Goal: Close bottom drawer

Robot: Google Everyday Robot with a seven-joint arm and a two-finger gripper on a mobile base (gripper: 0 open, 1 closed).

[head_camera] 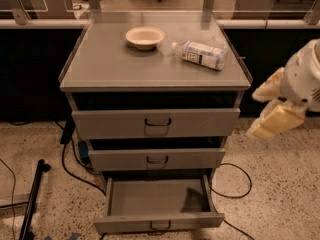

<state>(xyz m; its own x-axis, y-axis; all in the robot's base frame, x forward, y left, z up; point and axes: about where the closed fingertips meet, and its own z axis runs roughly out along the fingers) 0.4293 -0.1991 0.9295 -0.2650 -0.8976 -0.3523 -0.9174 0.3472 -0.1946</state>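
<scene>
The bottom drawer (159,221) of the grey metal cabinet is pulled far out, its empty inside showing, with a small dark wire handle at the centre of its front panel. The two drawers above it, the top drawer (156,123) and the middle drawer (157,159), stand out only a little. My gripper (271,109) is at the right edge of the view, beside the cabinet's right side at about the height of the top drawer, well above and to the right of the bottom drawer. Its pale fingers hold nothing that I can see.
On the cabinet top (110,66) lie a white bowl (145,36) and a plastic bottle (199,54) on its side. Black cables (235,181) run over the speckled floor on both sides of the cabinet. A black pole (31,201) lies at the lower left.
</scene>
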